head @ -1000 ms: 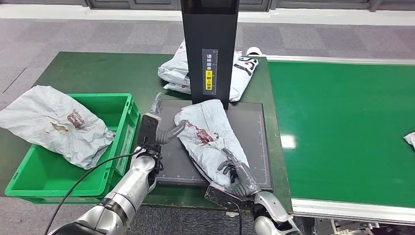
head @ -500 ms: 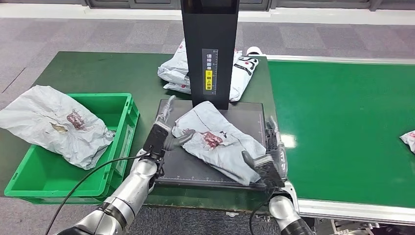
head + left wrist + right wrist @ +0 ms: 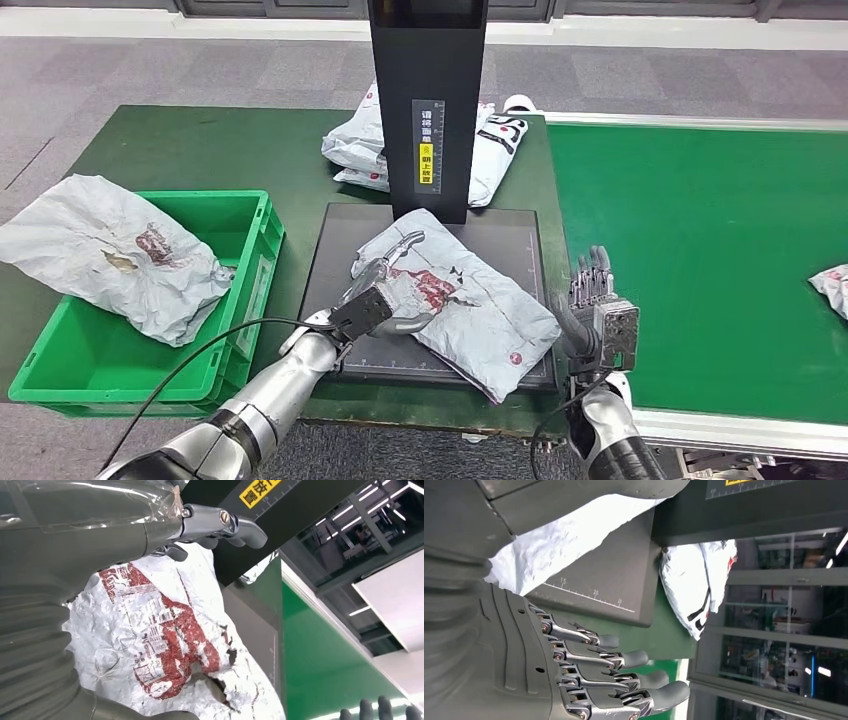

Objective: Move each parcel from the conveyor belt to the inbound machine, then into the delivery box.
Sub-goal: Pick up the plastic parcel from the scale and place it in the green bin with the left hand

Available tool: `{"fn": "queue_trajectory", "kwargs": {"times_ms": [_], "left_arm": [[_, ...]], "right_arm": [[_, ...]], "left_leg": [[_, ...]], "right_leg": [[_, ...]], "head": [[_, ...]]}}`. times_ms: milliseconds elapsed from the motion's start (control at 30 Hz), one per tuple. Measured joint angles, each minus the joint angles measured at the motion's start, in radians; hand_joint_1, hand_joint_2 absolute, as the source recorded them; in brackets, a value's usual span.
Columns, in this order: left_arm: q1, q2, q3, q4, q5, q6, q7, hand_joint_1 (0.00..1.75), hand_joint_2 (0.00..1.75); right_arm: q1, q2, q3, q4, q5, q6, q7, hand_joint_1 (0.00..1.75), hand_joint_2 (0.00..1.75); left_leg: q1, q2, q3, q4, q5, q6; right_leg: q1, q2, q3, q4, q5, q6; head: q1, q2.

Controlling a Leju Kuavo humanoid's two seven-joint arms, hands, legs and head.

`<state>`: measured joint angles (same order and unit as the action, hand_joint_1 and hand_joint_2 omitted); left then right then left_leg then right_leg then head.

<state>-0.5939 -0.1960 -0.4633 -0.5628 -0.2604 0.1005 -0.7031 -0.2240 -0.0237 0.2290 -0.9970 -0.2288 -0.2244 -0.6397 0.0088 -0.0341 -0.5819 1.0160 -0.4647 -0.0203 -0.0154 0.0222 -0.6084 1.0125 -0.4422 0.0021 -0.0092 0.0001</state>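
A crumpled grey parcel (image 3: 470, 305) with a red print (image 3: 165, 645) lies flat on the black platform (image 3: 335, 235) of the inbound machine. My left hand (image 3: 385, 290) reaches over the parcel's left end; its fingers (image 3: 220, 522) stretch above the print and the thumb sits by the near edge, with no closed grip visible. My right hand (image 3: 600, 310) stands to the right of the platform, fingers (image 3: 624, 657) straight and apart, holding nothing. A corner of the parcel (image 3: 569, 535) lies clear of that hand. Another parcel (image 3: 832, 285) rests on the green conveyor belt (image 3: 700, 230) at the far right.
The machine's black column (image 3: 428, 100) rises behind the platform. Several white parcels (image 3: 360, 145) lie behind it. To the left stands a green crate (image 3: 255, 215) with a grey parcel (image 3: 110, 250) draped over its left rim.
My right hand has let go of the parcel and drawn back right of the platform. The parcel now lies flatter. My left hand has moved over its left end.
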Motion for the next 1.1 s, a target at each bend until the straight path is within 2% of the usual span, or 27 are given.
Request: {"fn": "queue_trajectory", "kwargs": {"times_ms": [100, 233, 300, 367, 533, 667, 767, 1100], "left_arm": [[-0.008, 0.003, -0.028, 0.014, -0.046, -0.04, 0.0, 0.0, 1.75], [-0.032, 0.007, -0.121, 0.06, -0.231, -0.092, 0.057, 1.72, 1.75], [-0.041, 0.008, -0.18, 0.087, -0.319, -0.066, 0.114, 1.75, 1.75], [-0.049, 0.008, -0.22, 0.106, -0.373, 0.005, 0.17, 1.75, 1.75], [-0.06, 0.01, -0.238, 0.126, -0.468, 0.331, 0.304, 1.75, 1.75], [-0.072, 0.012, -0.225, 0.126, -0.515, 0.493, 0.357, 1.75, 1.75], [-0.082, 0.012, -0.204, 0.126, -0.531, 0.533, 0.37, 1.75, 1.75], [-0.087, 0.012, -0.184, 0.125, -0.537, 0.54, 0.372, 1.75, 1.75]], "right_arm": [[-0.005, 0.0, -0.006, 0.012, -0.024, 0.015, 0.001, 0.0, 1.75], [-0.026, 0.0, -0.016, 0.036, -0.051, 0.031, 0.004, 0.0, 1.75], [-0.036, 0.001, -0.023, 0.045, -0.056, 0.034, 0.01, 0.0, 1.75], [-0.036, 0.002, -0.031, 0.047, -0.054, 0.031, 0.02, 0.0, 1.75], [0.0, 0.008, -0.047, 0.022, -0.037, 0.015, 0.047, 0.0, 1.75], [0.022, 0.013, -0.05, 0.002, -0.036, 0.009, 0.051, 0.0, 1.75], [0.031, 0.017, -0.051, -0.006, -0.037, 0.006, 0.053, 0.0, 1.75], [0.034, 0.02, -0.056, -0.011, -0.037, 0.006, 0.053, 0.0, 1.75]], "left_leg": [[0.0, 0.0, 0.0, 0.0, 0.0, 0.0], [0.0, 0.0, 0.0, 0.0, 0.0, 0.0], [0.0, 0.0, 0.0, 0.0, 0.0, 0.0], [0.0, 0.0, 0.0, 0.0, 0.0, 0.0], [0.0, 0.0, 0.0, 0.0, 0.0, 0.0], [0.0, 0.0, 0.0, 0.0, 0.0, 0.0], [0.0, 0.0, 0.0, 0.0, 0.0, 0.0], [0.0, 0.0, 0.0, 0.0, 0.0, 0.0]], "right_leg": [[0.0, 0.0, 0.0, 0.0, 0.0, 0.0], [-0.001, 0.0, 0.0, 0.0, 0.0, 0.0], [-0.001, 0.0, 0.0, 0.0, 0.0, 0.0], [-0.001, 0.0, 0.0, 0.0, 0.0, 0.0], [0.0, 0.0, 0.0, 0.0, 0.0, 0.0], [0.0, 0.0, 0.0, 0.0, 0.0, 0.0], [0.0, 0.0, 0.0, 0.0, 0.0, 0.0], [0.0, 0.0, 0.0, 0.0, 0.0, 0.0]], "head": [[0.0, 0.0], [0.0, 0.0], [0.0, 0.0], [0.0, 0.0], [0.0, 0.0], [0.0, 0.0], [0.0, 0.0], [0.0, 0.0]]}}
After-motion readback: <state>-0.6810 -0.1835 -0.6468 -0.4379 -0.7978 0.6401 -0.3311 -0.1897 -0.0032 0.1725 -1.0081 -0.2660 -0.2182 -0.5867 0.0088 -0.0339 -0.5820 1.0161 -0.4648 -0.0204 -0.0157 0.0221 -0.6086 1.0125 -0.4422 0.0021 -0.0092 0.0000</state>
